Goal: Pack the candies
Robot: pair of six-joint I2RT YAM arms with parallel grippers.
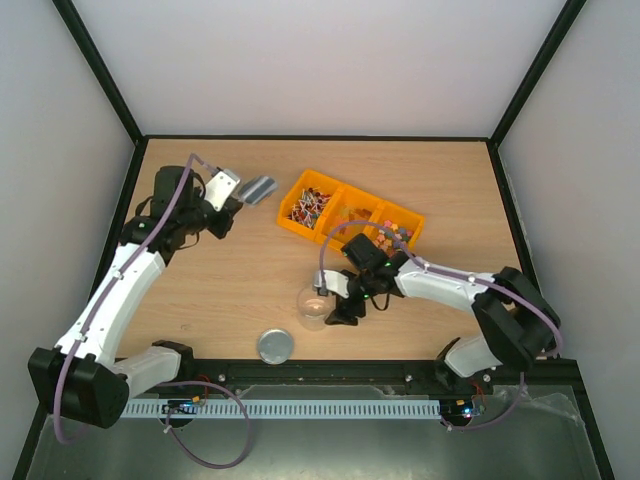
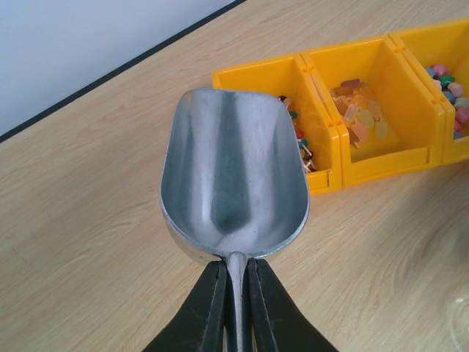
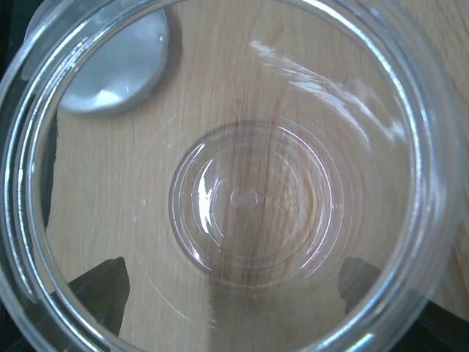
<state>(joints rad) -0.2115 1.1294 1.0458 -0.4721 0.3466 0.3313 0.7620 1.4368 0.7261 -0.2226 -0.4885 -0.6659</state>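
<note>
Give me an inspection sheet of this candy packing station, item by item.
Surface: wooden table, no spills seen.
Job's things: candies in the yellow bin's end compartment nearest the scoop; scoop empty; clear jar empty; metal lid lying beside it.
Clutter: other sweets in the bin's remaining two compartments.
Grippers: left pincer shut on the scoop's handle; right pincer straddles the jar, contact unclear.
Cables: purple cables run along both arms.
Surroundings: white walls, black frame.

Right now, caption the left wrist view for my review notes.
Left gripper holds an empty metal scoop, pointed toward the candies in the yellow bins.
</note>
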